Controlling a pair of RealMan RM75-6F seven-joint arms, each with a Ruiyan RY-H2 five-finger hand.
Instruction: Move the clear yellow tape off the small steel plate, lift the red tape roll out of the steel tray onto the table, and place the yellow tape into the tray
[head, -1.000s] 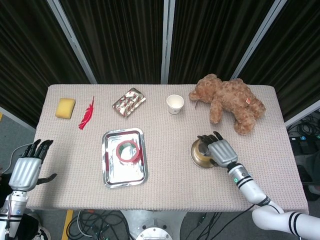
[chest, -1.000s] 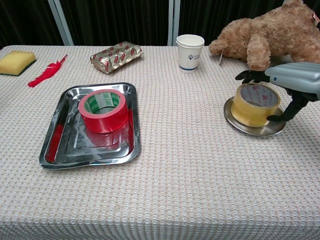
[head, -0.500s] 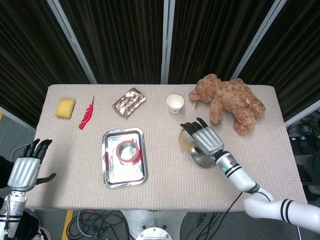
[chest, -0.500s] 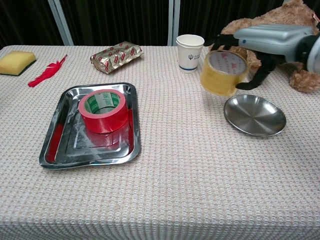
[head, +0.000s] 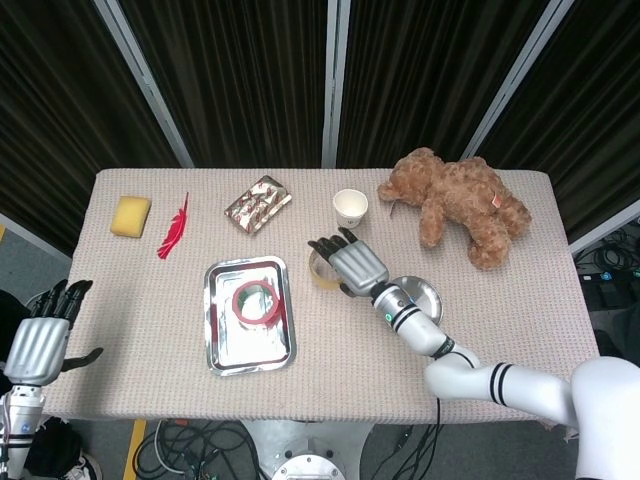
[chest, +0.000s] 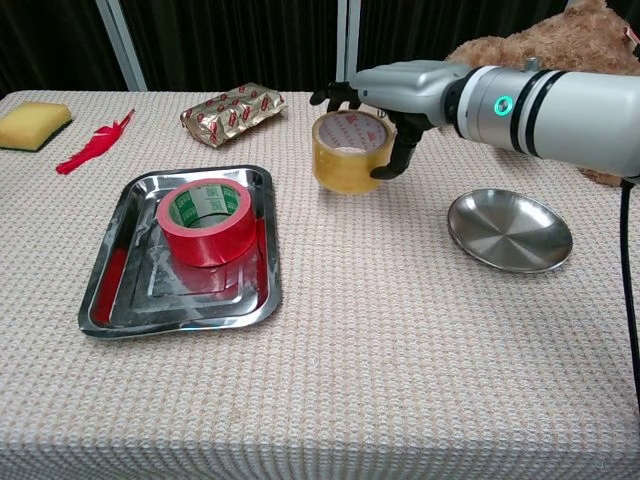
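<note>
The right hand (chest: 400, 95) grips the yellow tape (chest: 350, 152) above the middle of the desk (chest: 400, 380), between the steel tray (chest: 115, 285) holding the red tape (chest: 207, 222) and the bare plate (chest: 510, 232); the left hand (head: 40, 340) hangs open off the desk's left edge

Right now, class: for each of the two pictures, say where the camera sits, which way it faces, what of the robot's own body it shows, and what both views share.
Head view: high above the near table edge, looking steeply down on the whole table; shows the right hand and arm, and the left hand off the table's left edge.
Chest view: low at the near edge, looking across the tabletop toward the curtains; shows only the right hand and forearm.
Shared: yellow tape held by the right hand, red tape roll, steel tray, small steel plate.
</note>
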